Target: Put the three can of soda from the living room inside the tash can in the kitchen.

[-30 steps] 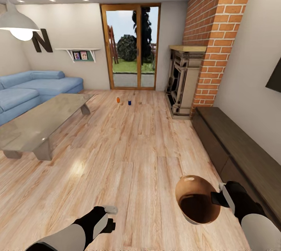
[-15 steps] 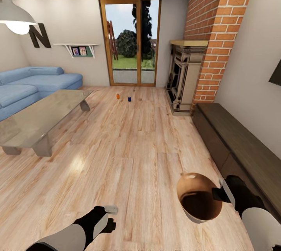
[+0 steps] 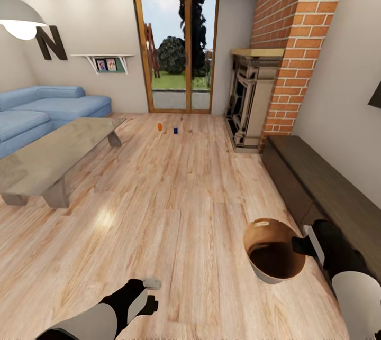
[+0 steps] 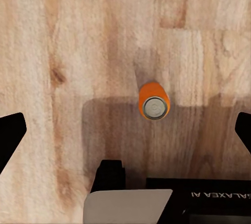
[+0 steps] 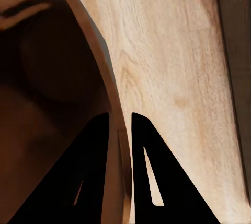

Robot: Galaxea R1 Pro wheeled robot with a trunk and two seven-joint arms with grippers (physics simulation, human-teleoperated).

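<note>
1. Nearest the robot, on the light wood plank floor (image 3: 174, 208), the right gripper (image 5: 119, 130) has its two black fingers pinched together on the rim of the round tapered bin with pale outside and brown wood-like inside (image 3: 274, 257), one finger inside the wall, one outside; bin held tilted, mouth up, above the floor.
2. Left gripper (image 4: 125, 130): fingers spread wide, holding nothing. An upright orange soda can with silver top (image 4: 153, 101) stands on the floor between and beyond the fingertips, not touched.
3. Mid-room, left: low grey coffee table (image 3: 47, 157); blue corner sofa (image 3: 47, 110) behind it.
4. Far floor edge, before the wood-framed glass doors (image 3: 177, 52): a second orange can (image 3: 159, 126) and a blue can (image 3: 175, 130), near each other, apart.
5. Right of the doors: red brick fireplace (image 3: 296, 38).
</note>
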